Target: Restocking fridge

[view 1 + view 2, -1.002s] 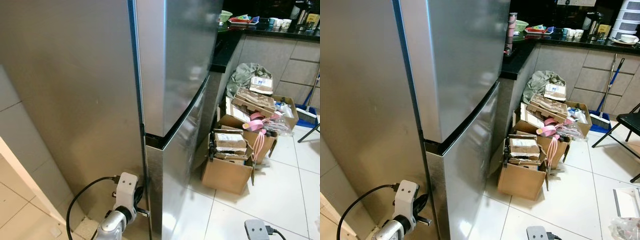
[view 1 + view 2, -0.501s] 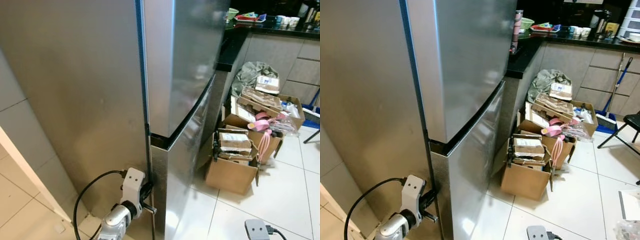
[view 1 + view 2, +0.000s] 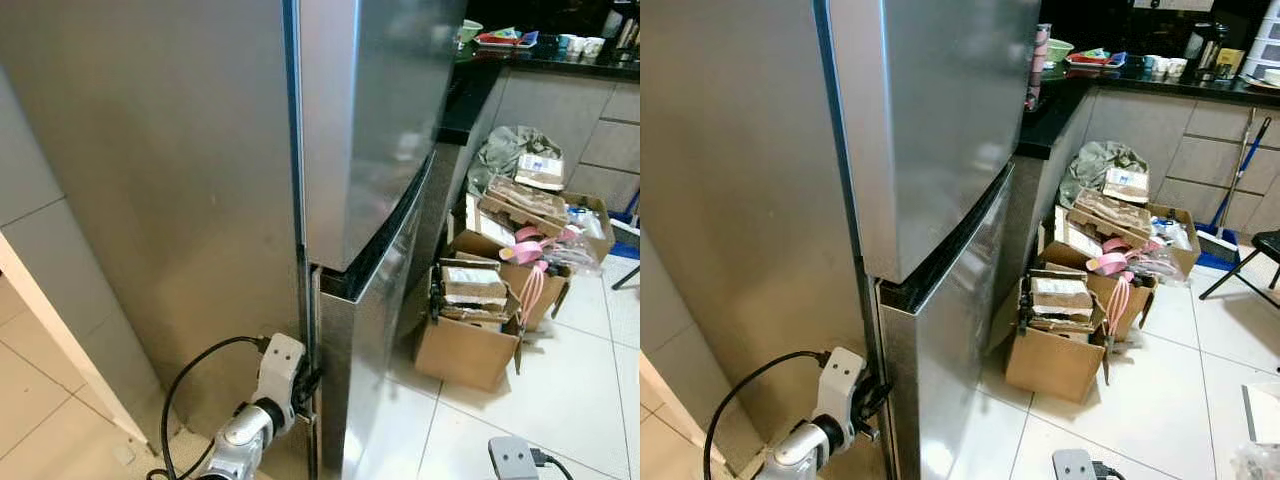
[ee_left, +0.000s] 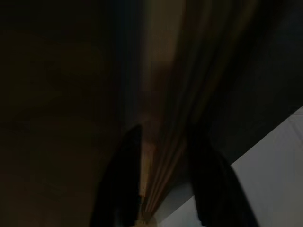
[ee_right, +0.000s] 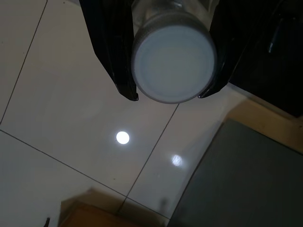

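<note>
My left gripper [image 3: 308,388] straddles the lower fridge door [image 3: 375,330] edge, fingers apart, and could slip off, while my right gripper [image 5: 168,97] clamps a white-capped bottle [image 5: 173,68].

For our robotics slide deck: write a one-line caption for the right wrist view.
Right gripper holds a white-capped container between its black fingers above the glossy tiled floor.

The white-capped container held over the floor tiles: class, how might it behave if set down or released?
The container, round with a smooth white cap, would probably roll on the glossy tile floor. Clamped in the right tool, it looks rigid, possibly slippery.
</note>
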Controlling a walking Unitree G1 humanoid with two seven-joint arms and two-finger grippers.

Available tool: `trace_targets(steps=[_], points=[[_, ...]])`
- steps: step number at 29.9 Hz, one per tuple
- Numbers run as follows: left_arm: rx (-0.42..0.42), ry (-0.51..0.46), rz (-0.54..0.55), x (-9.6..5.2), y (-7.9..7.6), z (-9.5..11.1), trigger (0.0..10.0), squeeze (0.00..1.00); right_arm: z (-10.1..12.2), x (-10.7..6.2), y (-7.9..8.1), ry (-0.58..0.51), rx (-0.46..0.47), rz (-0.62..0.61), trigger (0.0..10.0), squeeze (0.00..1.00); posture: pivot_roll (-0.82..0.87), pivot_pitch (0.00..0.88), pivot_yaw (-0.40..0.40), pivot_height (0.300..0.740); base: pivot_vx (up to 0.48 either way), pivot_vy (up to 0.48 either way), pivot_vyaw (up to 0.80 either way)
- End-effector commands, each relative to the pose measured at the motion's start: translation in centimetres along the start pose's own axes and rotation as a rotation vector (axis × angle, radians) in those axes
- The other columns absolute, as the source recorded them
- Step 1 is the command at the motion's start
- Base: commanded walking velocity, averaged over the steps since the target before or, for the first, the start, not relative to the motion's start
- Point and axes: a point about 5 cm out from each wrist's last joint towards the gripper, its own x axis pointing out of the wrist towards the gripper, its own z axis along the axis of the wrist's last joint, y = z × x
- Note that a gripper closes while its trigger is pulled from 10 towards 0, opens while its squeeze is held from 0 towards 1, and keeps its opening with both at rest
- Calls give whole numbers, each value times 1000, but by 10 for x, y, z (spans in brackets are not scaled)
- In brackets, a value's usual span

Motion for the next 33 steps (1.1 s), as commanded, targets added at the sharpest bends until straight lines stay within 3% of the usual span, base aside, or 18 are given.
trace_targets(steps=[1, 5, 8, 10, 13, 14, 15, 16, 18, 19, 20, 23, 24, 25, 27, 28, 29, 33], points=[[1, -21, -79, 10, -16, 7, 10000, 1000, -1, -1, -1, -1, -1, -5, 10000, 0, -116, 123, -20, 740, 0, 0, 0], [-3, -8, -175, 12, -27, 7, 10000, 1000, -2, -1, -1, 3, 3, -2, 10000, 0, -116, 123, -20, 740, 0, 0, 0], [-76, 33, -590, 14, -68, 10, 10000, 1000, -6, -2, 2, 22, 14, 24, 10000, 0, -114, 122, -21, 740, 0, 0, 0], [-95, 40, -702, 12, -78, 12, 10000, 1000, -6, -2, 3, 25, 16, 30, 10000, 0, -115, 122, -20, 740, 0, 0, 0], [-109, 40, -768, 11, -85, 15, 10000, 996, -6, -2, 3, 26, 18, 33, 10000, 0, -115, 122, -19, 740, 0, 0, 0], [-111, 36, -786, 11, -86, 18, 10000, 655, -6, -1, 4, 26, 19, 33, 10000, 0, -115, 122, -19, 740, 0, 0, 0], [-111, 36, -786, 11, -86, 18, 10000, 655, -6, -1, 4, 26, 19, 33, 10000, 0, -115, 122, -19, 740, 0, 0, 0], [-108, 28, -773, 10, -84, 19, 10000, 388, -6, -1, 4, 26, 21, 35, 10000, 0, -112, 123, -19, 740, 0, 0, 0], [-107, 21, -724, 6, -74, 16, 10000, 137, -5, 0, 6, 26, 25, 48, 10000, 0, -110, 122, -19, 740, 0, 0, 0], [-107, 21, -724, 6, -74, 16, 10000, 137, -5, 0, 6, 26, 25, 48, 10000, 0, -110, 122, -19, 740, 0, 0, 0], [-108, 23, -697, 3, -68, 14, 10000, 0, -4, 0, 7, 25, 29, 59, 10000, 0, -110, 122, -19, 740, 0, 0, 0], [-80, 38, -628, -3, -57, 6, 10000, 0, -3, 0, 10, 19, 30, 85, 10000, 0, -106, 121, -18, 740, 0, 0, 0], [-59, 62, -507, -8, -44, -2, 10000, 0, -1, 1, 12, 7, 27, 91, 10000, 0, -98, 119, -18, 740, 0, 0, 0], [-59, 62, -507, -8, -44, -2, 10000, 0, -1, 1, 12, 7, 27, 91, 10000, 0, -98, 119, -18, 740, 0, 0, 0], [-16, 117, -270, -12, -22, -13, 10000, 0, 6, 2, 13, -31, 53, 110, 10000, 0, -96, 118, -18, 740, 0, 0, 0], [-16, 117, -270, -12, -22, -13, 10000, 0, 6, 2, 13, -31, 53, 110, 10000, 0, -96, 118, -18, 740, 0, 0, 0], [12, 155, -134, -15, -8, -19, 10000, 0, 11, 3, 14, -57, 53, 127, 10000, 0, -96, 118, -18, 740, 0, 0, 0], [-50, 189, 104, -28, 15, -31, 10000, 0, 33, 7, 8, -140, 24, 114, 10000, 0, -96, 107, -9, 740, 0, 0, 0]])
